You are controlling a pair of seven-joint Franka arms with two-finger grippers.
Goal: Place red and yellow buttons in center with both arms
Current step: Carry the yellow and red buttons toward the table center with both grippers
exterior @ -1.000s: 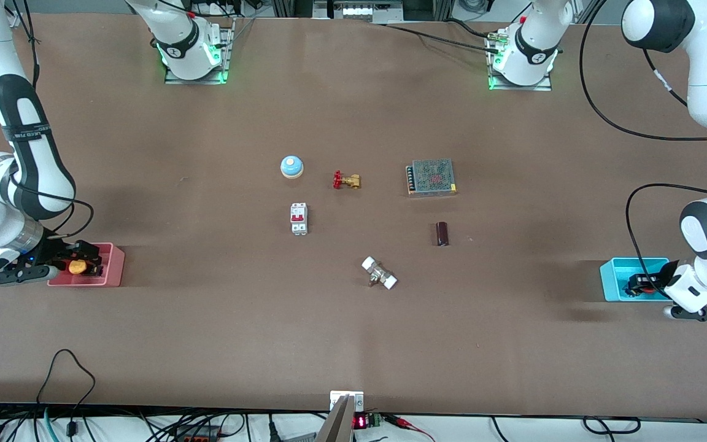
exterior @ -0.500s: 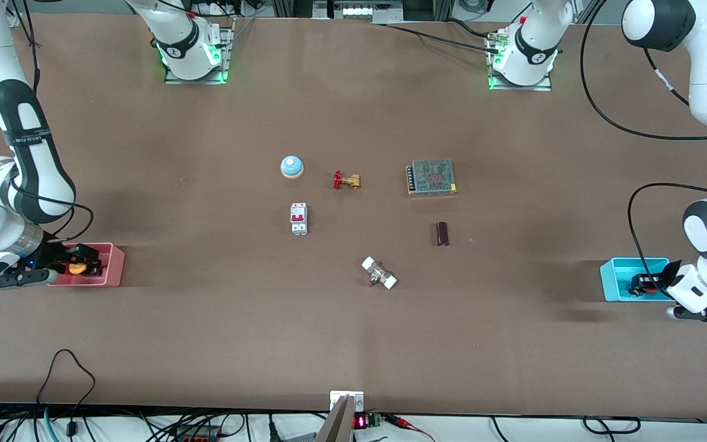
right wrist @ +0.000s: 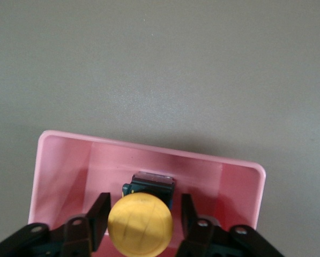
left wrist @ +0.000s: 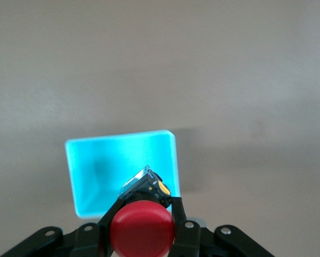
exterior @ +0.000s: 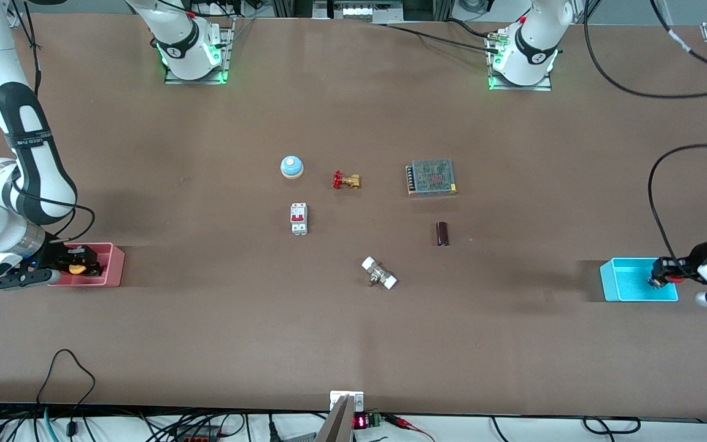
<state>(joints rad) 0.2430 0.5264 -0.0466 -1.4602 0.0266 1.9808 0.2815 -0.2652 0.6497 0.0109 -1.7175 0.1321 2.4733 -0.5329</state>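
Observation:
The red button (left wrist: 142, 230) has a round red cap on a black body. My left gripper (exterior: 658, 274) is shut on it and holds it in the air over the blue bin (exterior: 620, 281), at the edge toward the left arm's end of the table. In the left wrist view the gripper (left wrist: 149, 199) has its fingers pressed on both sides of the button. The yellow button (exterior: 75, 268) sits in the pink bin (exterior: 113, 265). My right gripper (right wrist: 142, 202) is low in that bin, open, with a finger on each side of the yellow cap (right wrist: 141, 225) and a gap at both.
In the middle of the table are a blue dome bell (exterior: 291, 166), a red-handled brass valve (exterior: 346, 180), a white circuit breaker (exterior: 299, 218), a metal power supply (exterior: 431, 177), a dark cylinder (exterior: 442, 234) and a white-ended fitting (exterior: 379, 272). Bare brown tabletop lies between them and the bins.
My left gripper has lifted the red button up out of the blue bin and shifted toward the left arm's end of the table. My right gripper has barely moved in the pink bin.

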